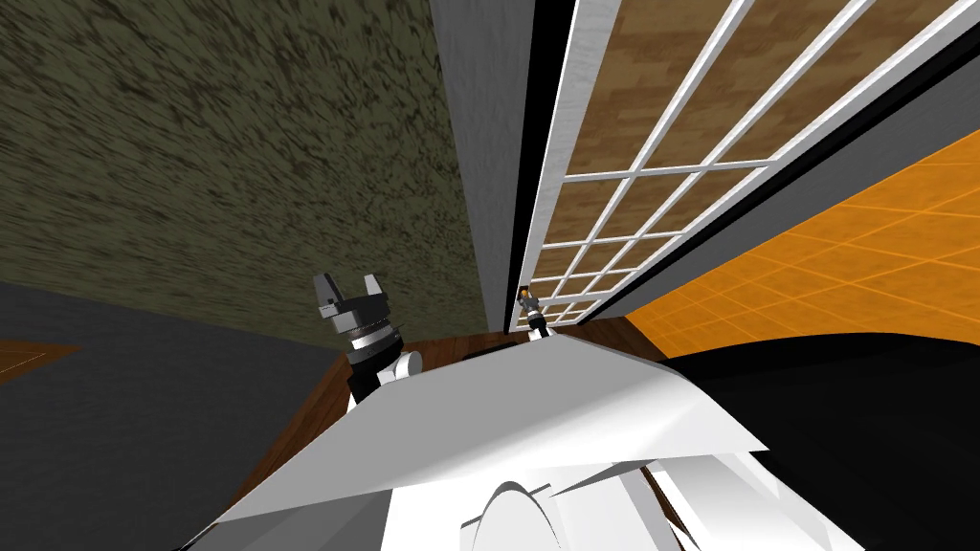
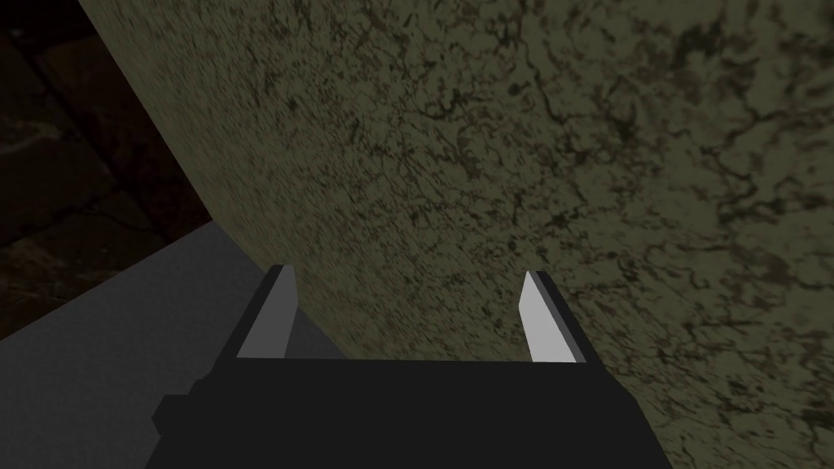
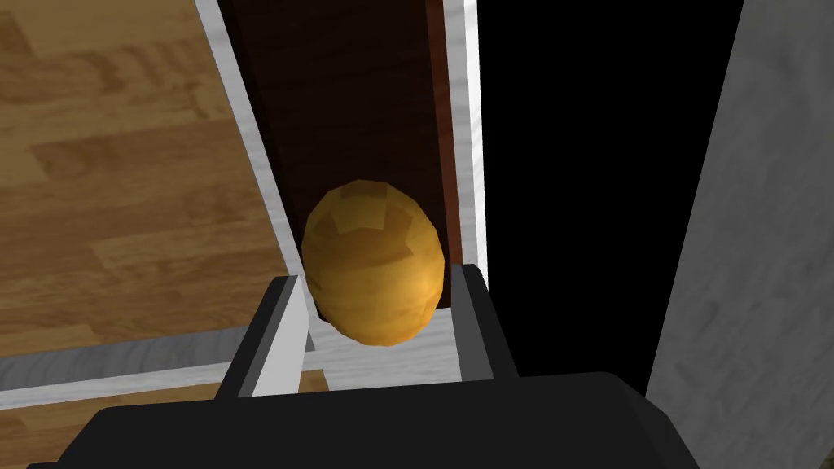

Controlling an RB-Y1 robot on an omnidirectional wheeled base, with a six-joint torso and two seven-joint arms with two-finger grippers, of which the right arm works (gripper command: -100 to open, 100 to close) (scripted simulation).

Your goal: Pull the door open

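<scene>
Door (image 1: 660,171), white-framed with a grid of panes, stands close in front of me and a little to my right, its free edge beside a grey frame (image 3: 749,244). A black area (image 3: 586,203) lies between that edge and the frame, so the door looks slightly ajar. The right gripper (image 3: 375,275) is clenched on the round golden knob (image 3: 375,260), one blade against each side of it. The left gripper (image 2: 407,273) hangs released, facing the mottled olive wall (image 1: 239,143). The step in hand, I judge, is the pull itself. The knob is smooth and rounded and the blades are thin, so the grip could slide off. Draw back slowly and steadily, following the door's arc rather than a straight line, and let the wrist turn with the swing.
</scene>
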